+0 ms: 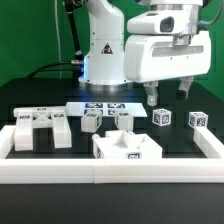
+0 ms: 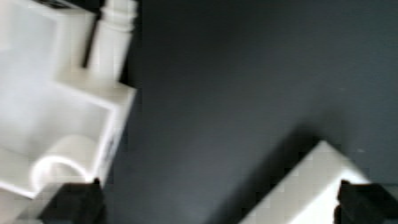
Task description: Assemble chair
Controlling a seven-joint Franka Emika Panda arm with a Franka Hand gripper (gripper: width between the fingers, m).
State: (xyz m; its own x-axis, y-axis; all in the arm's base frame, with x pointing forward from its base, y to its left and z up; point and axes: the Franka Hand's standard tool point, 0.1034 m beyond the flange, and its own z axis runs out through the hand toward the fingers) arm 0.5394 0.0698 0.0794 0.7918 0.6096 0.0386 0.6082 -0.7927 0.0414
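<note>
The chair lies in loose white tagged parts on the black table. A two-pronged backrest frame is at the exterior view's left, and two chunky pieces sit mid-table. Two small cubes are at the right, and a notched piece lies near the front. My gripper hangs open above the table, in front of the small cubes, touching nothing. In the wrist view the gripper holds nothing; a white part lies past one fingertip and a white edge lies by the other.
The marker board lies flat behind the middle pieces, in front of the arm's base. A long white border rail runs along the front and up both sides of the table.
</note>
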